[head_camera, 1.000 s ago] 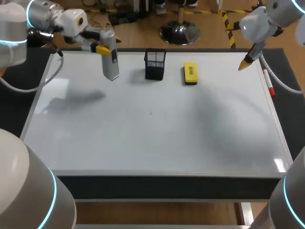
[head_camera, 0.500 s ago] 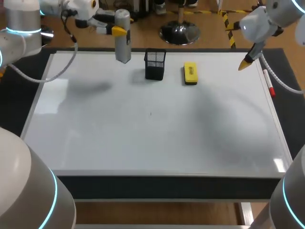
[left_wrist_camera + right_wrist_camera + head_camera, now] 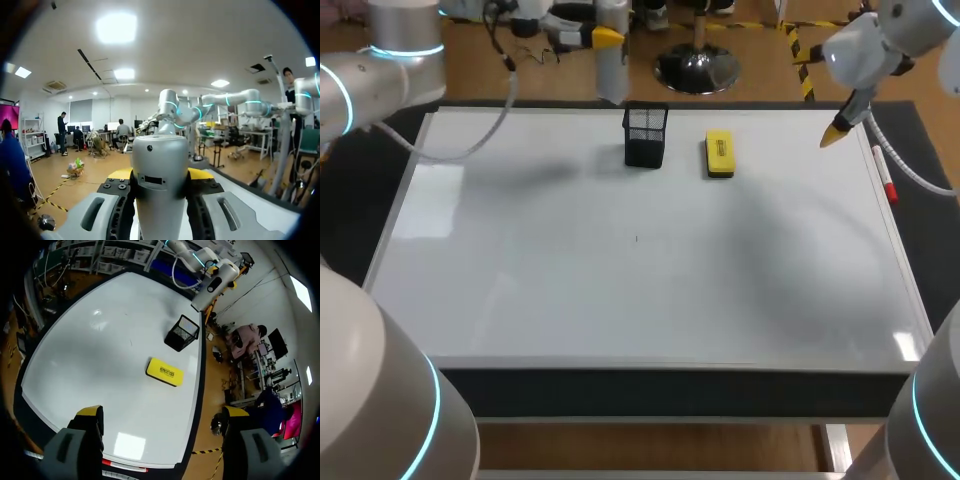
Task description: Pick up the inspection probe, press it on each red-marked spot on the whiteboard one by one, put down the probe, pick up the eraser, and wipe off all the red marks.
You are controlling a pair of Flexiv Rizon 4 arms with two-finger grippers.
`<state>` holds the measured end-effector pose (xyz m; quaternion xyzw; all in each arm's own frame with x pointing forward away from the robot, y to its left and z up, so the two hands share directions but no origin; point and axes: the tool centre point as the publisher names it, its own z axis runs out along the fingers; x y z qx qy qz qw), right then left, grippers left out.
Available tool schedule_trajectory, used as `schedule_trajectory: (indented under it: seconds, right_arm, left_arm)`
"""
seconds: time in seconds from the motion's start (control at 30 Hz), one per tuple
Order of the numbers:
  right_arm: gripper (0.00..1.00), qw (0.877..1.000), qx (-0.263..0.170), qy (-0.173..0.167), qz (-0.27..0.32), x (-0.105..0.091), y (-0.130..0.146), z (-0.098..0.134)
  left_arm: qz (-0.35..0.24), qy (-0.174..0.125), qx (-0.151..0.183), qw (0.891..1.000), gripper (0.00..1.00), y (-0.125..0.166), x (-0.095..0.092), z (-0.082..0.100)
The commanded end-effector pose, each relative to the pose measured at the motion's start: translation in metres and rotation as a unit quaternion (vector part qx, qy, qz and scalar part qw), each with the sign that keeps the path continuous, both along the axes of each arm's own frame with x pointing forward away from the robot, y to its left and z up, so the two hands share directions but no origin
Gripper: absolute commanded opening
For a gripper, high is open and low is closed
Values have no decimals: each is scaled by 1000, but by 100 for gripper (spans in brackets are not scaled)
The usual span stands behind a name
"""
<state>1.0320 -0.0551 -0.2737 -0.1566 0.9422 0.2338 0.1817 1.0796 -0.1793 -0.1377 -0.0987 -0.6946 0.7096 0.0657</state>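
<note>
While left pincer [image 3: 604,38] grips probe [image 3: 612,75], mesh basket [image 3: 645,135] stands beside eraser [image 3: 719,154].

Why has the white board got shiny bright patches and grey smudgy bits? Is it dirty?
Not dirt, probably. Head view: the whiteboard shows pale glare near its left edge and right front corner, plus soft grey shadows, one left of the mesh basket, a wider one across its right half. Right wrist view: another bright patch ahead of the right pincer.

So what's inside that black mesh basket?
Nothing shows inside the basket; its opening looks empty. The bottom is dark, so something small could hide there.
</note>
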Motion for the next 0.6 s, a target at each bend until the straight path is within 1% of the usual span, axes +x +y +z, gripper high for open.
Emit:
schedule_trajectory:
  seconds: [0.03,0.13,0.3,0.6]
  right_arm:
    - [100,1000,-2,0,1,0,0,0]
    - [100,1000,-2,0,1,0,0,0]
    - [100,1000,-2,0,1,0,0,0]
    - [100,1000,-2,0,1,0,0,0]
  left_arm:
    - [4,2,-15,1000,0,-20,3,-7]
    - [9,5,-24,1000,0,-28,5,-7]
    - [13,3,-25,1000,0,-38,6,-8]
    - [54,19,-28,998,0,-43,6,-23]
